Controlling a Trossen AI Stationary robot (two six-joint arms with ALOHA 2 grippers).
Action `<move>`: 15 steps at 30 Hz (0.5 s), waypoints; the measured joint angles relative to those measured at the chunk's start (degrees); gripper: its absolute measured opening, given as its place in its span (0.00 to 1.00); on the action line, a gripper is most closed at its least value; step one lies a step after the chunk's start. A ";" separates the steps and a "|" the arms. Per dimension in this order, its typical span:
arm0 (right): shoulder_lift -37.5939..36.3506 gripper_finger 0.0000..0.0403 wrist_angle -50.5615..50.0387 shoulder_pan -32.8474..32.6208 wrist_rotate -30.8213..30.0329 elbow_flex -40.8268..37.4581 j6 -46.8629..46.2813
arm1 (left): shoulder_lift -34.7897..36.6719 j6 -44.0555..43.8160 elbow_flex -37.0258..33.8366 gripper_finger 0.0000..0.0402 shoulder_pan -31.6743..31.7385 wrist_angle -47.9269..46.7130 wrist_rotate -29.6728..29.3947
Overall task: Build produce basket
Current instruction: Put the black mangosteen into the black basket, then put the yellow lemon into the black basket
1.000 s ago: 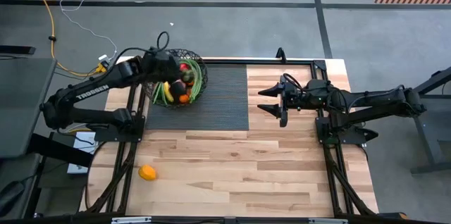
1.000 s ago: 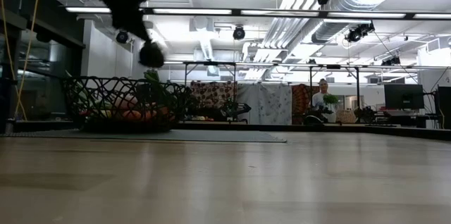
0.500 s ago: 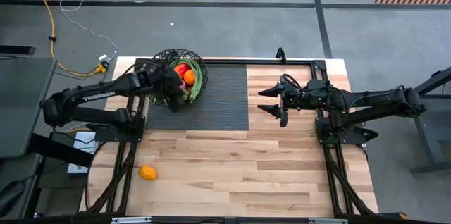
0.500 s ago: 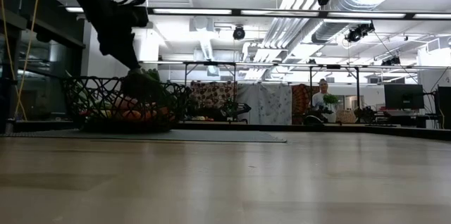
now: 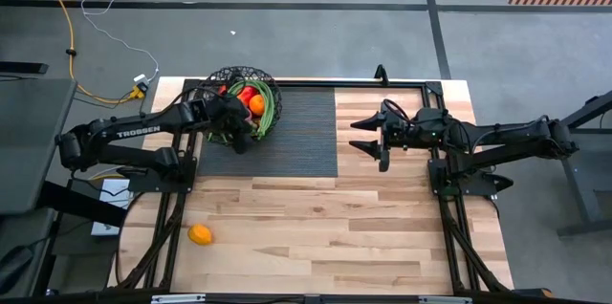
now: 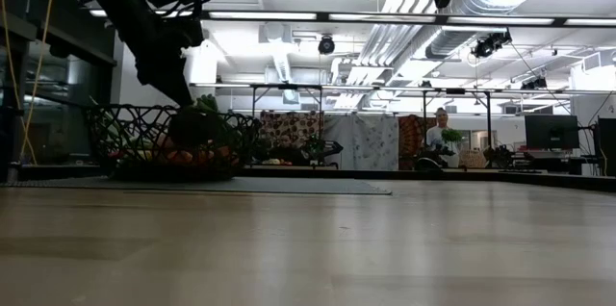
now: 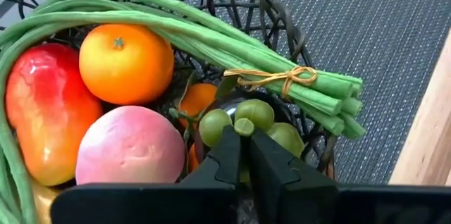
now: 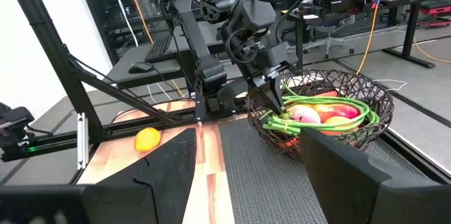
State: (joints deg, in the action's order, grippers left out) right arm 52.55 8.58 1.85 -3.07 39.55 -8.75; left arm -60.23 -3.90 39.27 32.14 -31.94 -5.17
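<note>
Down in the basket (image 7: 282,13), left claw (image 7: 243,155) clenched on green fruit (image 7: 255,113), grip partly hidden, right claw (image 5: 376,137) released.

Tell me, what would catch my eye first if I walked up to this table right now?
Probably the black wire basket at the table's far left, heaped with bright fruit and long green stalks, with the left gripper dipped into it, shut over small green fruits. Next, a lone orange fruit lying by itself on the wooden table near its front left.
</note>
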 joint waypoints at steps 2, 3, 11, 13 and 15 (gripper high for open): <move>0.00 0.60 0.00 0.00 0.00 0.00 0.00 | 0.00 0.02 0.01 0.03 0.00 0.02 0.00; -0.02 0.60 0.00 0.00 0.00 0.00 0.02 | 0.00 0.02 0.02 0.04 0.00 0.04 0.00; 0.00 0.60 0.00 0.00 0.00 0.00 -0.18 | 0.00 1.53 0.01 0.16 0.00 0.13 -0.07; 0.00 0.60 0.00 0.00 0.02 0.00 -0.18 | 0.00 1.53 0.01 0.21 0.00 0.13 -0.09; 0.00 0.60 0.00 0.00 0.00 0.00 -0.18 | 0.00 1.53 0.00 0.27 0.00 0.15 -0.18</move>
State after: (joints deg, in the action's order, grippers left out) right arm 52.56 8.58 1.85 -3.07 39.55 -8.93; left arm -60.23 -2.37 39.27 32.14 -31.79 -5.35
